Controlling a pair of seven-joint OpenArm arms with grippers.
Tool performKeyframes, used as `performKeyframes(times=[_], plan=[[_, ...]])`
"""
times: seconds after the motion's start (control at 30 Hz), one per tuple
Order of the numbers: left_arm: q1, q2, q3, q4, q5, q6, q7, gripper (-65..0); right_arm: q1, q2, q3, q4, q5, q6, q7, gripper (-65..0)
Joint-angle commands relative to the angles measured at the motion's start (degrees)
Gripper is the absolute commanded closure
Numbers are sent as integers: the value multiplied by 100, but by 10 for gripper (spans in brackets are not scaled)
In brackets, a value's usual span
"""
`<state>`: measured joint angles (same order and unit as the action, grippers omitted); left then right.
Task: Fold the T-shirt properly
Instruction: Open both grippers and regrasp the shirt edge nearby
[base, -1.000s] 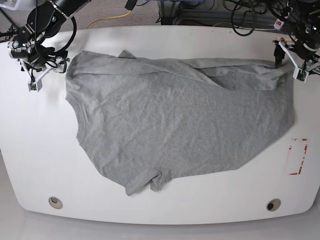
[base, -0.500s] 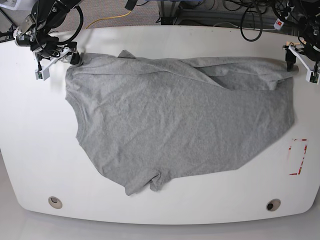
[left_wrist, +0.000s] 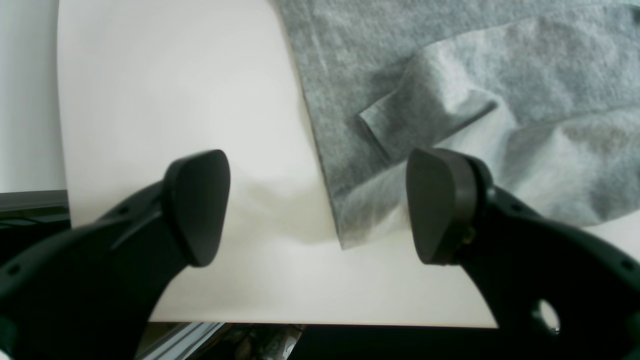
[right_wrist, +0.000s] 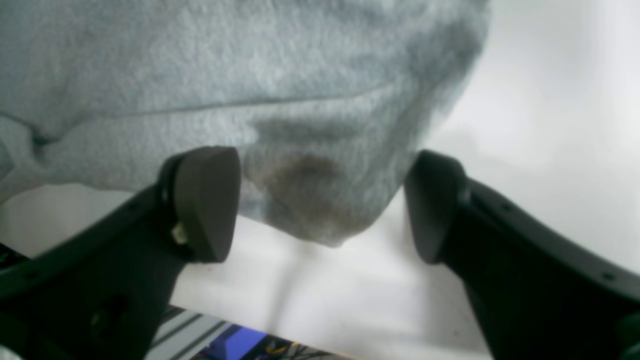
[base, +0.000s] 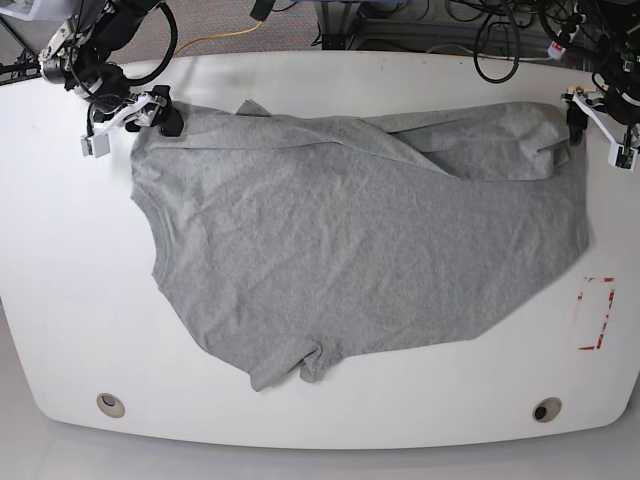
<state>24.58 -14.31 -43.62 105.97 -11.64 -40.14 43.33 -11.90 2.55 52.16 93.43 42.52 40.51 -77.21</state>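
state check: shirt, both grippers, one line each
T-shirt: spread flat on the table, unfolded, far edge doubled over in a loose fold, near sleeve bunched.
Left gripper: open, straddling the shirt's far corner, nothing held.
Right gripper: open, a shirt corner between the jaws, not clamped.

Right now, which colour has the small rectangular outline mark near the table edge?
Red, on the white table; base view shows it best.

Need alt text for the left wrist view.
A grey T-shirt corner lies on the white table, partly between the open left gripper and under its dark fingers. A small fold of cloth sits just above the corner.
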Motion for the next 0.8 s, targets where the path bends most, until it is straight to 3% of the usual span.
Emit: performKeyframes(times=[0.0,0.27,0.4,0.57,0.67,0.77], plan=[[-9,-86,-47,88,-45,14,-91,-517,-36,13,10,15,-178,-51,-279,-488],[-27,-86,-47,97,-54,14,-91,-517,-203,-13,19,7,-134,-51,-279,-479],[-62,-86,-47,97,-62,14,-91,-517,-203,-22,1,7,-169,-51,-279,-325],[-361,-77,-21,62,-62,14,-83,-518,-142,-22,-25,7,-169,-51,-279,-78],[-519,-60,23,-70,-54,14,-83,-518,-80,-22,-25,7,-178,-51,-279,-8],[-748,-7,260,-325,-36,14,-83,-518,-71,-22,-25,7,-178,-51,-279,0]])
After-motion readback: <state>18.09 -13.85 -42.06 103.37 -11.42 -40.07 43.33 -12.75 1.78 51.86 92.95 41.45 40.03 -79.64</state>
